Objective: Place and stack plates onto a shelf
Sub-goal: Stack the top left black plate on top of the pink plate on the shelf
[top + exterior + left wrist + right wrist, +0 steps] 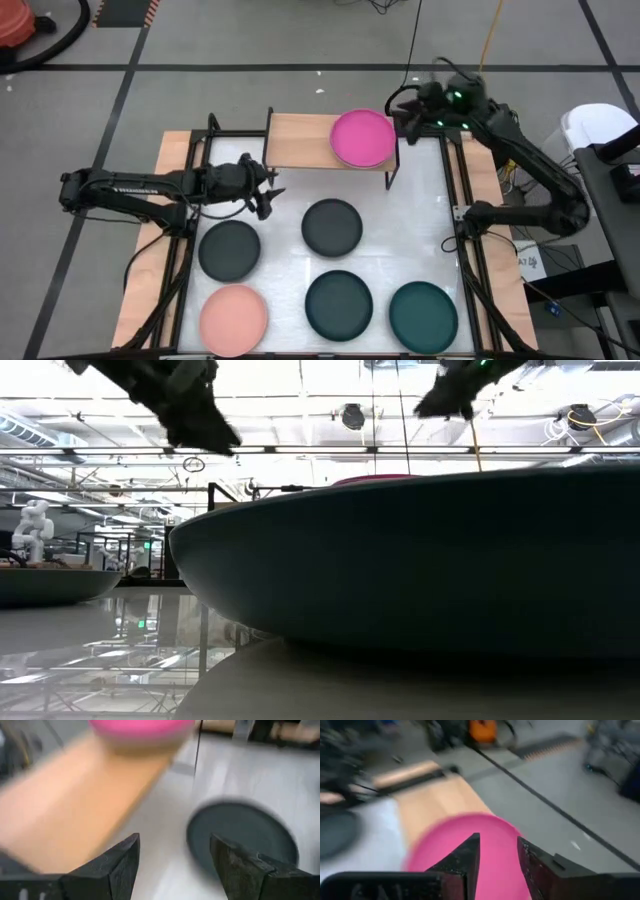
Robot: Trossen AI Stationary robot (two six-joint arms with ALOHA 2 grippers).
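Note:
The magenta plate (362, 138) lies flat on the right half of the shelf's wooden top (300, 140). My right gripper (405, 118) hovers at the plate's far right edge; in the right wrist view it (499, 857) is open by a narrow gap over the magenta plate (450, 840). My left gripper (268, 192) is open above the table, just near of the shelf's left half. Its wrist view shows its fingers (175, 857) apart, with a dark plate (245, 835) beyond them. That dark plate (332, 227) rests flat on the table.
More plates lie flat on the white table top (420, 220): dark grey (229, 249), light pink (234, 318), dark teal (339, 304) and teal (423, 316). The shelf's left half is bare wood. A dark plate (420, 560) fills most of the low view.

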